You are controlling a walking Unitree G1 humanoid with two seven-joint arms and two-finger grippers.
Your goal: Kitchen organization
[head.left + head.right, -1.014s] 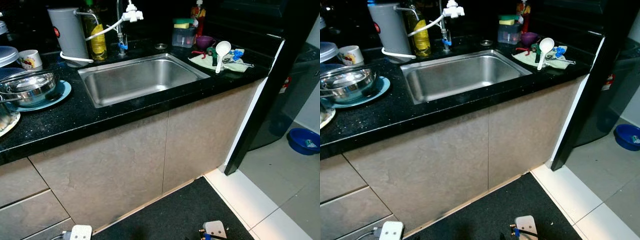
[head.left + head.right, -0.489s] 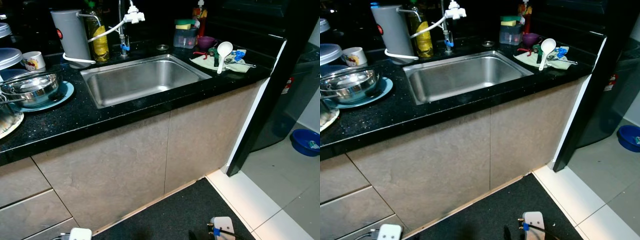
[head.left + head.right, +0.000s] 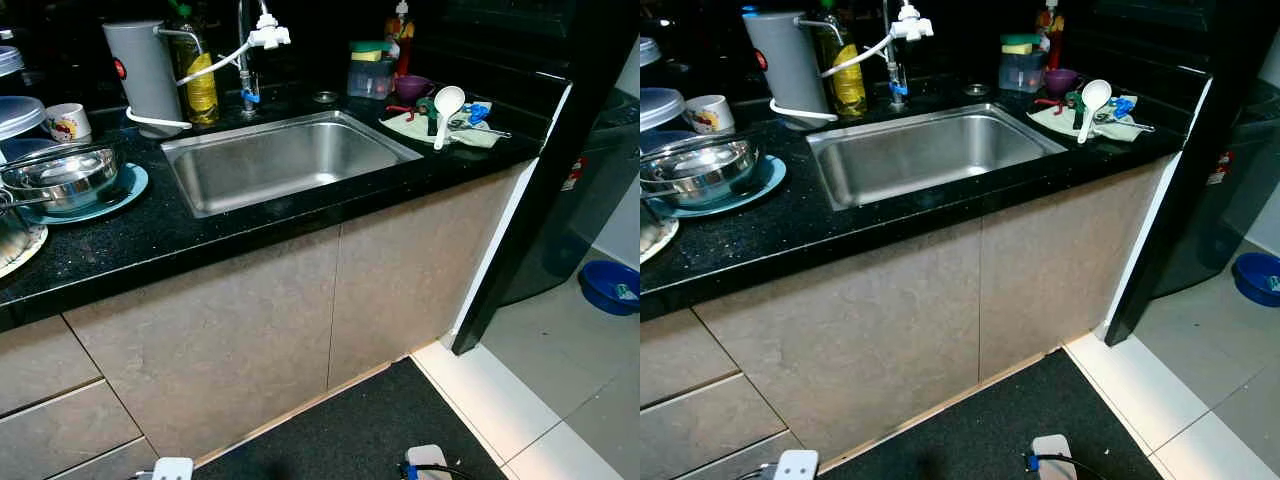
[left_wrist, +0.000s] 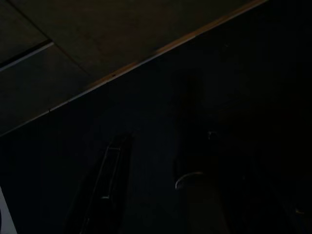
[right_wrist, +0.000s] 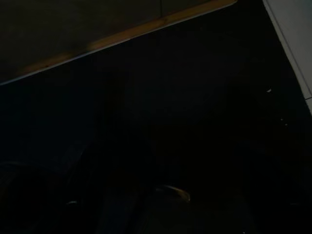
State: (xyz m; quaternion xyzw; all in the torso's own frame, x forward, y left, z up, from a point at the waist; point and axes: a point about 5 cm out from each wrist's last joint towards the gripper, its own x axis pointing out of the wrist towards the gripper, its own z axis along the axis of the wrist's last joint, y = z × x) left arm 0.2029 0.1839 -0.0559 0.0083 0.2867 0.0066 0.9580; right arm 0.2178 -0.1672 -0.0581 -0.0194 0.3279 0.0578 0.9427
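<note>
Between the earlier frames and now the camera has drifted slightly, so the whole scene sits a little differently; nothing on the tabletop has itself moved. Nearest, at the lower edge of the head views, both arms hang idle over the dark floor mat (image 3: 370,430): only the pale wrist housings of the left end effector (image 3: 172,468) and the right end effector (image 3: 426,460) are seen, and whether either is released or clenched cannot be told. The wrist views are too dark to settle it. Beyond stand the beige cabinet doors (image 3: 250,330) under the black tabletop (image 3: 150,235). At its left edge, steel bowls (image 3: 60,178) rest on a blue plate (image 3: 128,186), a mug (image 3: 68,121) behind them. The sink (image 3: 280,158) lies mid-tabletop, empty. Toward the far right corner a white ladle (image 3: 444,106) lies on a pale cloth (image 3: 448,128) among small utensils, with a purple cup (image 3: 411,86) and a clear container (image 3: 369,72) behind. A grey canister (image 3: 143,72) and an oil bottle (image 3: 198,76) stand along the far edge.

Judged handling: the bowls are stiff, light and slippery, best taken at the rim; the ladle is light, best taken mid-handle.
</note>
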